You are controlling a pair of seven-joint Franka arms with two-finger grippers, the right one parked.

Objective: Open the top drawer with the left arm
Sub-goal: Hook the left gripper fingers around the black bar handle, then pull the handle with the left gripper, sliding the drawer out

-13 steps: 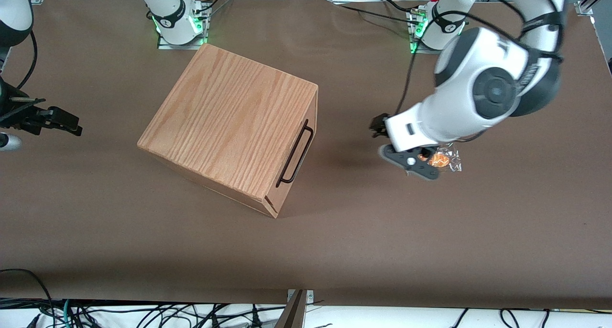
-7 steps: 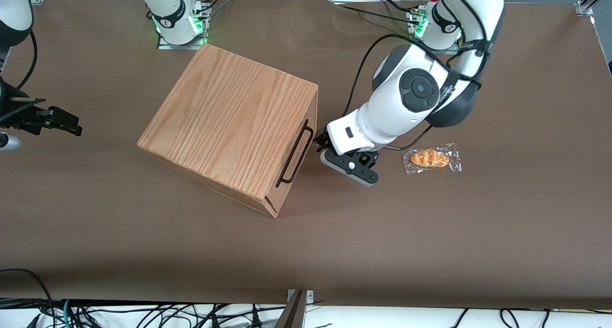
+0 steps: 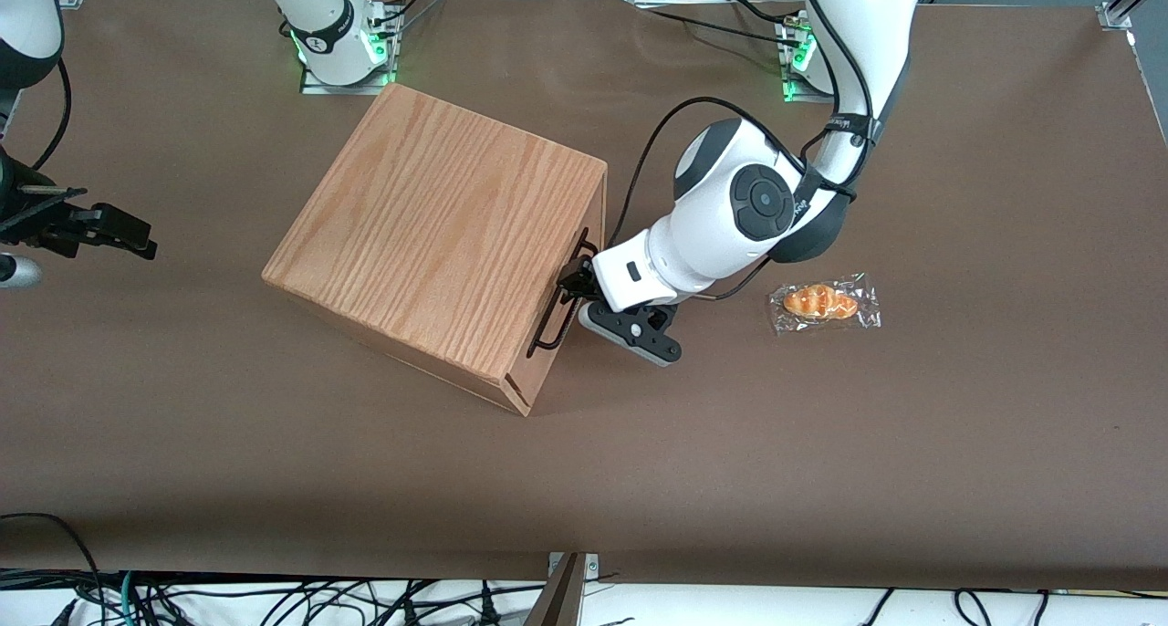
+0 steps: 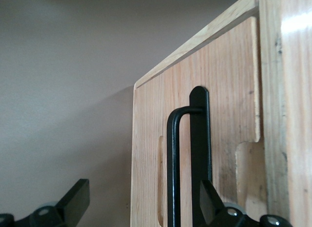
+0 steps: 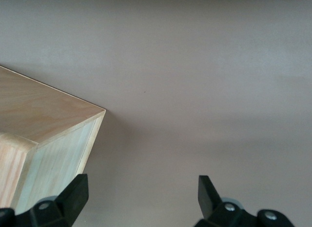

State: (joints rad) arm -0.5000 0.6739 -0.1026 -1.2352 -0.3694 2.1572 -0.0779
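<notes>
We have the left arm (image 3: 730, 215) held high over the table so its gripper (image 3: 577, 284) reaches steeply down at the top drawer (image 4: 195, 139), which sits shut just under the box's top panel. The jaws are spread wide and grip nothing. The black handle (image 4: 171, 163) runs between them, close to one finger (image 4: 209, 197) and well clear of the other, so we judge closing comes next. A wrapped pastry (image 3: 821, 302) lies near, toward the working arm's end
</notes>
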